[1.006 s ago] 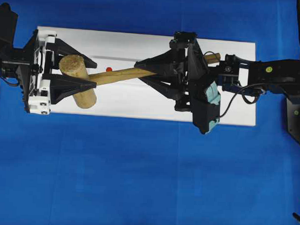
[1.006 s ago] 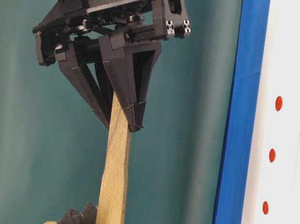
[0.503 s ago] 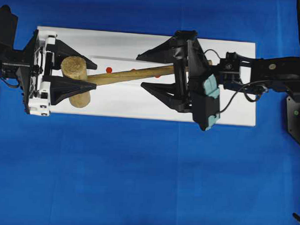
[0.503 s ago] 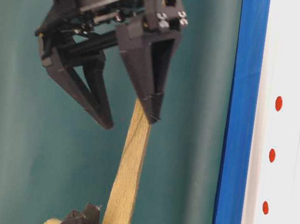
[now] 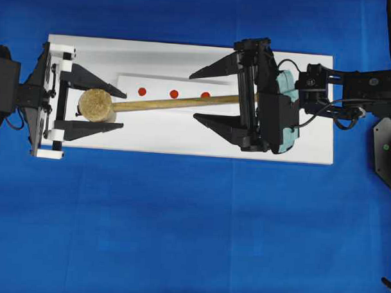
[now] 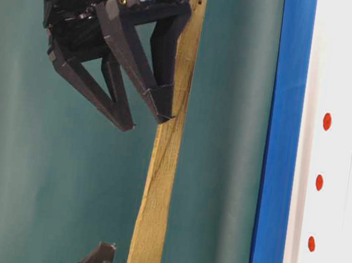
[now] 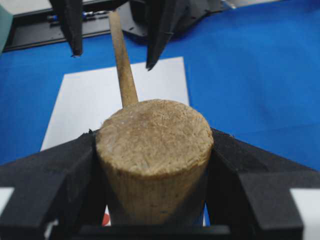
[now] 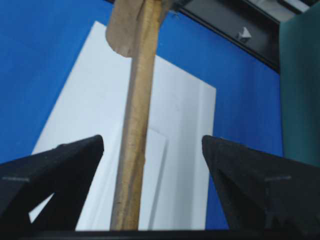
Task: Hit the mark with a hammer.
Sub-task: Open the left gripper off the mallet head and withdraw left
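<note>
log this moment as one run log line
left gripper: shut on hammer head | right gripper: open around handle | mark: not hit

We see left end effector [image 5: 97, 106] at left side, fingers pointing right, clamped on hammer [image 5: 97, 106] head from both sides. Right end effector [image 5: 207, 95] reaches from right, fingers spread wide, straddling handle without gripping.

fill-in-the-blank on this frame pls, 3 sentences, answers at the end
1. The left end effector grips the light wooden mallet by its ____.
2. The right end effector straddles the handle with jaws ____.
3. The white rectangular block carries ____ red dots.

Answers: head; open; three
</note>
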